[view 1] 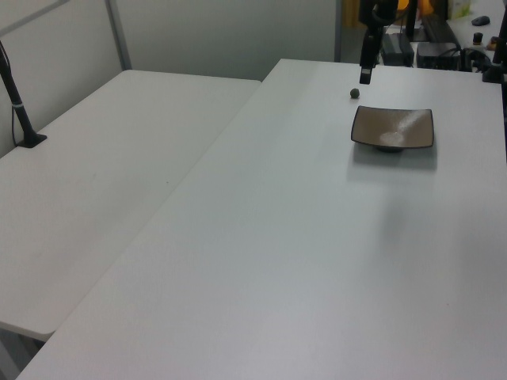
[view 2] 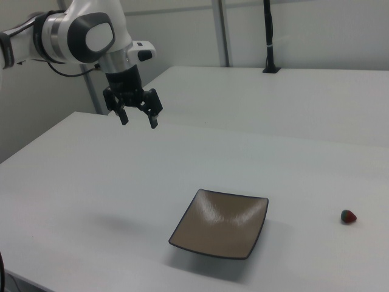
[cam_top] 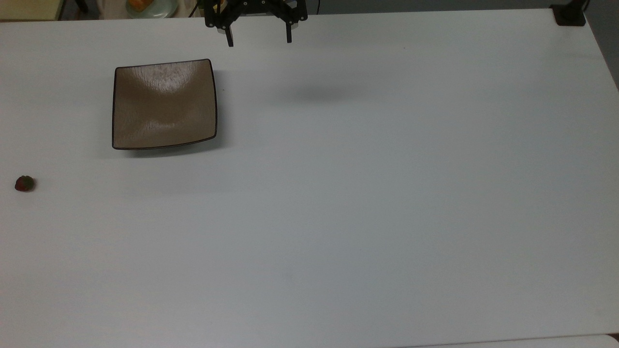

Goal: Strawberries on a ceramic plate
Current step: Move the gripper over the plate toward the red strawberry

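Note:
The ceramic plate (cam_top: pixel 164 104), square and glossy tan-brown with a dark rim, lies empty on the white table (cam_top: pixel 367 193). A tiny red strawberry (cam_top: pixel 24 183) with a green cap rests on the table near the top view's left edge, well apart from the plate. My gripper (cam_top: pixel 259 41) hangs open and empty above the table's far edge, to the plate's upper right in the top view. The right view has the gripper (view 2: pixel 139 121) high at the upper left, the plate (view 2: pixel 220 223) low in the middle and the strawberry (view 2: pixel 347 216) at the right. In the left view, the strawberry (view 1: pixel 355 93) lies just beyond the plate (view 1: pixel 394 128), and the gripper (view 1: pixel 365 75) is above them.
A pale green round plate (cam_top: pixel 145 6) with an orange item sits beyond the table at the top view's upper left. A black clamp and post (cam_top: pixel 569 14) stands at the upper right corner. A second white table (view 1: pixel 103 158) adjoins on the left view's left.

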Controlling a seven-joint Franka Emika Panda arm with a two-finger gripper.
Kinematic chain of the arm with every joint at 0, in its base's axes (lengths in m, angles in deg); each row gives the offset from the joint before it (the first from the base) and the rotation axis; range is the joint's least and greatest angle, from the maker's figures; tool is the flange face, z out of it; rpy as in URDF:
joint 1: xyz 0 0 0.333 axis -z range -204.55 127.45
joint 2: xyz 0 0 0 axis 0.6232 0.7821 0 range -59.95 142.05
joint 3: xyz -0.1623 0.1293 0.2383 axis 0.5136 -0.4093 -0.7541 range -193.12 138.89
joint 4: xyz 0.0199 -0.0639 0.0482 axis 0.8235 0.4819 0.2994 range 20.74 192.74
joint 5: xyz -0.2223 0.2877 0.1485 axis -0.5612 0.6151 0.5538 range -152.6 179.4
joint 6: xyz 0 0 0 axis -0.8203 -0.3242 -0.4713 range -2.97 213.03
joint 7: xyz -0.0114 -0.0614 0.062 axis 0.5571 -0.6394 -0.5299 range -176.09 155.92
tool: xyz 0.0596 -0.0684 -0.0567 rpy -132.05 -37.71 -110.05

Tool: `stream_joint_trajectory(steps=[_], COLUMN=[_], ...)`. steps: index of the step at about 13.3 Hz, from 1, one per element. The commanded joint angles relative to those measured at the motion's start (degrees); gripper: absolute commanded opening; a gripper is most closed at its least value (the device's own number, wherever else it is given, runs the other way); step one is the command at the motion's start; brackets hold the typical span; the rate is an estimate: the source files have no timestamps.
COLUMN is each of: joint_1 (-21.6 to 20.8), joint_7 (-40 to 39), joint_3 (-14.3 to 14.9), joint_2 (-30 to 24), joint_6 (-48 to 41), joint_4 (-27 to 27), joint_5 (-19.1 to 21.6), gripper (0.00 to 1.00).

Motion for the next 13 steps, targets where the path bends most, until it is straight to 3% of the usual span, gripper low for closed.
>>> stream_joint_trajectory(steps=[1,11,13], joint_1=[-0.07,0.02,0.02], joint_7=[-0.33,-0.06,-0.15], joint_3=[0.47,0.56,1.26], joint_2=[-1.48,-1.49,-1.66], joint_6=[0.25,0.33,0.24], joint_4=[0.94,0.94,0.67], joint_5=[0.06,0.15,1.81], gripper=[1.00,1.00,1.00])
